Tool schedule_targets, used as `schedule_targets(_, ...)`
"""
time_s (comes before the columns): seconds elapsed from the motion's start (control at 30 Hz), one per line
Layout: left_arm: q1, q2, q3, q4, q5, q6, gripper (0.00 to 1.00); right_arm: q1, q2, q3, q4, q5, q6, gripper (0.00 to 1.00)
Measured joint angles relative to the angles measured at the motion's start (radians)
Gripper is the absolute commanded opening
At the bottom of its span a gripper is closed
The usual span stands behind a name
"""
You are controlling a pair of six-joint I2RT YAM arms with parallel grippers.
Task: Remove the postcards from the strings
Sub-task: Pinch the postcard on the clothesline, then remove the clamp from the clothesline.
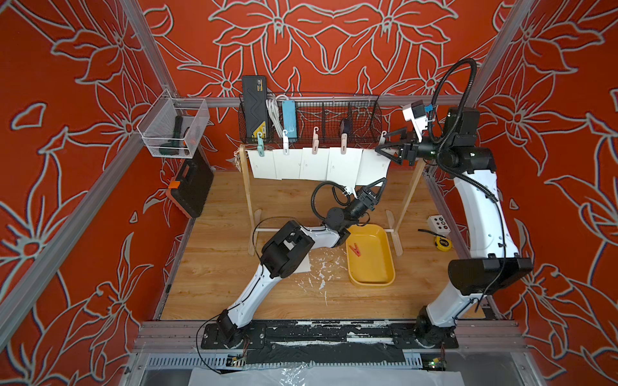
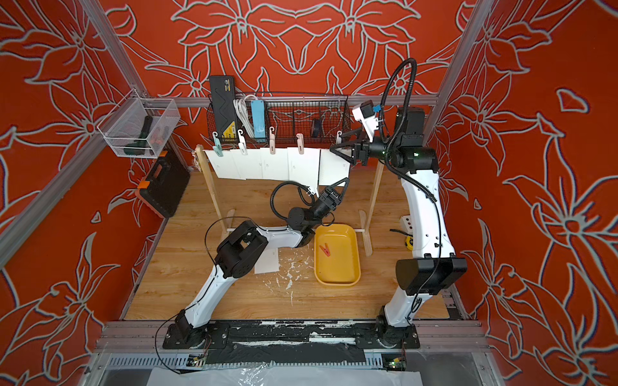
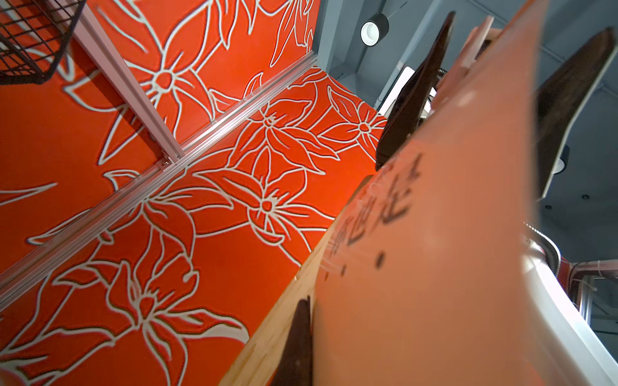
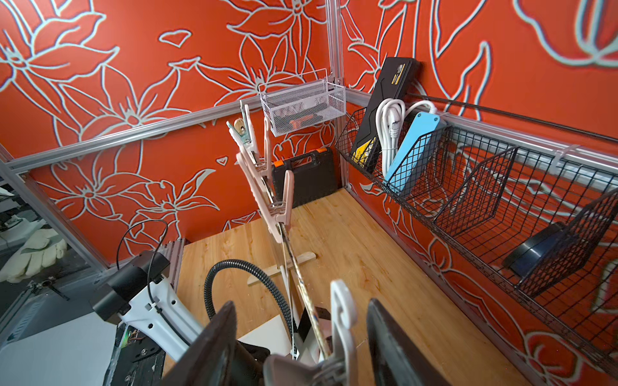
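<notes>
Just above your left claw (image 1: 382, 182), in a top view, hangs the end postcard (image 1: 371, 167); the claw is pinched tight on its lower edge. Your right claw (image 1: 381, 143) sits at that card's top edge. Left wrist: the postcard (image 3: 434, 234) rises from a fingertip (image 3: 296, 344). Right wrist: jaws part open, either side of the white peg (image 4: 341, 317) on the string (image 4: 302, 280).

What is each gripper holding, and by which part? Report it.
Left gripper pinches the rightmost postcard by its bottom edge. Right gripper holds nothing: its open jaws flank the white peg, gaps showing.
</notes>
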Motion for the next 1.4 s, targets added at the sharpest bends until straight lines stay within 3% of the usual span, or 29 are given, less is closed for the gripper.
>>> schedule_targets(0.2,0.0,0.0,0.0,0.0,0.001,-0.005,0.0,0.003,0.009,0.009,-0.008,0.002,-0.009,0.41)
schedule_targets(0.63,0.0,0.0,0.0,0.0,0.008,-0.014,0.0,0.021,0.027,0.045,-0.016,0.012,-0.014,0.23)
schedule_targets(1.4,0.0,0.0,-0.001,0.0,0.029,-0.035,0.0,0.022,0.027,0.071,-0.014,0.072,-0.008,0.2)
